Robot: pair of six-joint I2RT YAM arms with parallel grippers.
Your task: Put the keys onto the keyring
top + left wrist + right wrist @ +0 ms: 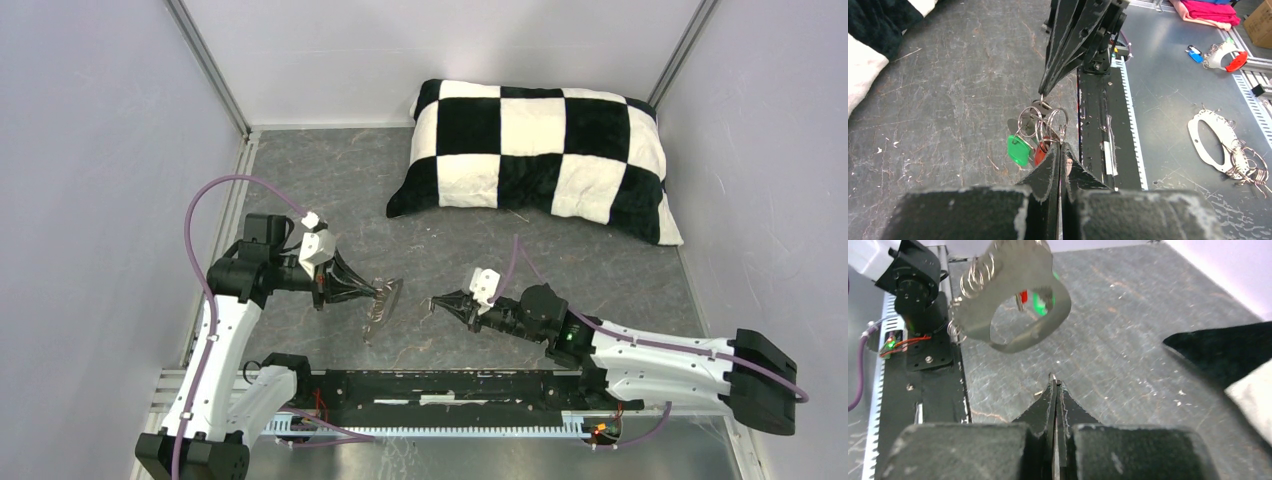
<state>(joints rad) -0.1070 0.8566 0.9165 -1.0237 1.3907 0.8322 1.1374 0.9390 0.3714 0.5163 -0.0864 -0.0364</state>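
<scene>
Left arm (232, 300) reaches in from the left and right arm (620, 350) from the right. Their tips face each other well above the grey surface (340, 190), near its front.

Left jaws: pressed fully together, pinching the keyring (386, 300) at its edge. The keyring is off the surface, hanging tilted from the left fingertips (1048, 160). The right wrist view shows it as a flat grey plate (1013, 275) with a large oblong opening.

Keys (1030, 145): bunched on split wire rings (1040, 122) just ahead of the left jaws. A green tag (1018, 150) and a red tag (1040, 156) hang side by side. Both show again through the keyring's opening from the other side, green (1040, 301) and red (1023, 296). More wire coils (975, 275) sit along the plate's upper edge. We cannot tell which rings pass through the plate.

Right jaws: shut tight, and we can make out a small thin metal piece at their tips. From above, the tip sits just beside the keyring with a small gap. From the left wrist it appears right at the top of the ring bunch, and we cannot tell if it touches.

A black-and-white checked pillow (535, 155) lies at the far right of the surface, well apart from both arms. A black rail (450, 385) runs along the near edge. Beyond it lie a white oval fob with rings (1209, 135), a blue tag (1193, 54) and pink cloth (1205, 12).
</scene>
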